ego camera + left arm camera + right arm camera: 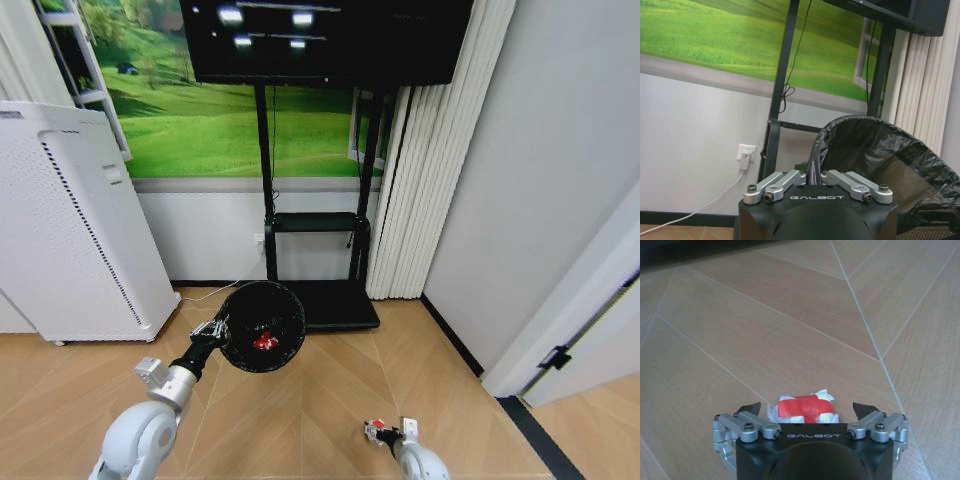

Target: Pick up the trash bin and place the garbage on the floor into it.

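The black trash bin (282, 304) hangs tilted above the floor, mouth toward me, lined with a black bag (875, 155). My left gripper (213, 329) is shut on its rim (812, 176). A red wad (265, 341) lies inside the bin. Low at the front right, my right gripper (385, 433) stands open just above the wooden floor, its fingers (751, 408) on either side of a red-and-white wad (803, 410) without touching it. This wad also appears as a red speck (374, 427) at the gripper's tip.
A tall white air purifier (70, 230) stands at the left wall. A black TV stand (315, 225) with a flat base (340, 305) is right behind the bin. Pale curtains (420, 190) and a white door (590, 320) close the right side.
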### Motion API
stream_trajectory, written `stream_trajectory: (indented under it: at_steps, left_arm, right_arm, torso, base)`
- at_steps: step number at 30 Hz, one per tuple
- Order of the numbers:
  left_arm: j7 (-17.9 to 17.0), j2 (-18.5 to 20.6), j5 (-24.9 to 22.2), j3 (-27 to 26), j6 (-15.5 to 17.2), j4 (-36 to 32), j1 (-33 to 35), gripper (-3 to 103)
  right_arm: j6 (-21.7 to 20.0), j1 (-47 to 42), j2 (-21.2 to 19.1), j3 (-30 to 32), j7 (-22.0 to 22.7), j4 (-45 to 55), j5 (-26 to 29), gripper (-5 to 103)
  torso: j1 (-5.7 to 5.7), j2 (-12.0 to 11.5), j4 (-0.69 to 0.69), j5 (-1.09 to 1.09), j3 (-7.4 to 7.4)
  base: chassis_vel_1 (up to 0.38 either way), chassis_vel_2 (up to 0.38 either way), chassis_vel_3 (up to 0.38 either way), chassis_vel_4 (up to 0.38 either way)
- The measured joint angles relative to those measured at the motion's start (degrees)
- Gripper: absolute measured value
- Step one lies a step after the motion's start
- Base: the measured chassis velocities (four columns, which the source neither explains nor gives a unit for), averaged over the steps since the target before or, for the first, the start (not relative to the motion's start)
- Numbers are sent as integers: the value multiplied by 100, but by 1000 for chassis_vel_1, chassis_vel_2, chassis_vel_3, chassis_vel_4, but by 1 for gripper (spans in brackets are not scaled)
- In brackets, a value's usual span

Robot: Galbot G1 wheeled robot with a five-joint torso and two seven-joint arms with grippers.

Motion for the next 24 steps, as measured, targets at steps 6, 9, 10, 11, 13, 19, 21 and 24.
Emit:
stream_trajectory:
  at_steps: [6, 9, 10, 11, 13, 19, 21, 24]
  left_arm:
    - [-16, 23, 2, -7, 4, -30, 3, 7]
    - [-27, 24, 2, 6, 8, -53, -2, 7]
    - [-27, 20, 2, 9, 9, -56, -2, 7]
    - [-27, 20, 2, 9, 9, -56, -2, 7]
    - [-28, 14, 3, 8, 10, -60, -2, 7]
    - [-20, 23, -1, -37, 10, -60, 3, 7]
    - [-19, 26, -2, -44, 10, -60, 2, 7]
    - [-7, 20, -5, -53, 10, -48, -1, 7]
  right_arm:
    - [53, 37, 43, 15, -29, -204, -233, 100]
    - [146, 35, 60, 28, -82, -329, -403, 100]
    - [181, 35, 67, 30, -93, -368, -437, 100]
    - [181, 35, 67, 30, -93, -368, -437, 100]
    - [246, 35, 93, 36, -102, -443, -533, 98]
    - [300, 37, 128, 47, -102, -460, -630, 77]
    - [302, 38, 130, 48, -102, -456, -633, 71]
    - [301, 37, 128, 45, -103, -425, -632, 55]
  torso:
    - [0, 0, -1, 0, 0]
    - [-1, 0, 0, 0, 0]
    - [0, 0, -1, -1, 0]
    - [0, 0, -1, -1, 0]
    - [0, 0, -1, 0, 0]
    - [0, 0, -1, -2, -1]
    - [-1, 0, -1, -2, 0]
    - [-1, 0, -1, 0, 0]
  base:
    - [0, 0, 0, 0]
    - [0, 0, 0, 0]
    - [0, 0, 0, 0]
    - [0, 0, 0, 0]
    - [0, 0, 0, 0]
    - [0, 0, 0, 0]
    - [0, 0, 0, 0]
    - [0, 0, 0, 0]
